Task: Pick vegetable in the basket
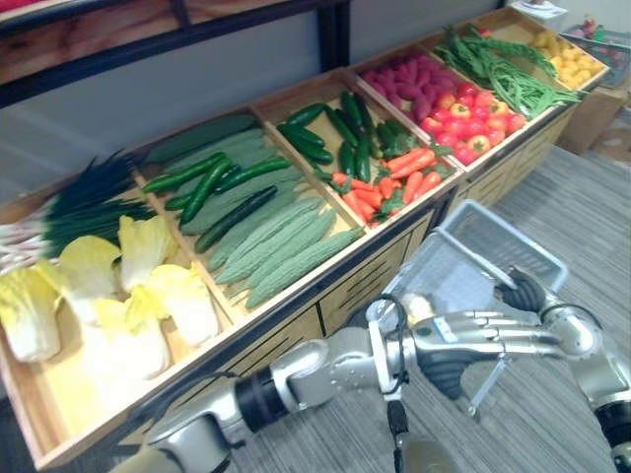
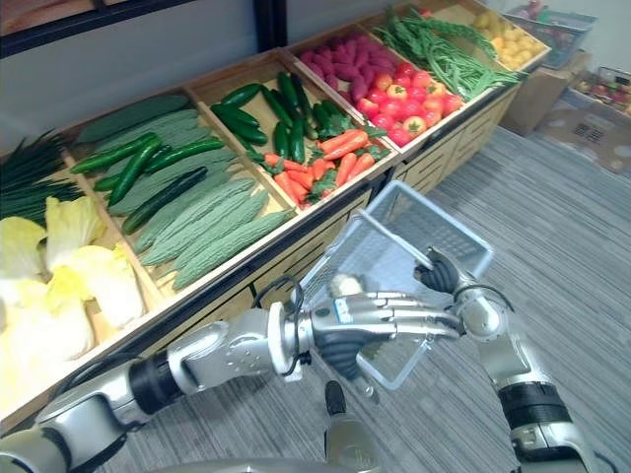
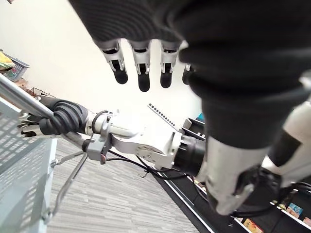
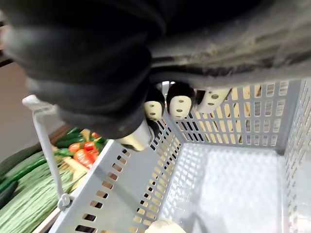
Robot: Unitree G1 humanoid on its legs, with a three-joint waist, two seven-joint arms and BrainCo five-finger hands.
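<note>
Holds left hand (image 1: pixel 473 331) flat over grey basket (image 1: pixel 493 235), fingers straight, empty; grips basket's handle with right hand (image 1: pixel 523 293), fingers curled; leaves carrots (image 1: pixel 394 182) and cucumbers (image 1: pixel 350 133) untouched on wooden stand (image 1: pixel 345 291); probably at reach step; next calls for swinging left hand to carrots, closing round one.

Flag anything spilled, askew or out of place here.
Nothing spilled: the vegetables lie sorted in the wooden bins. Only the grey basket hangs tilted, gripped by the right hand.
</note>
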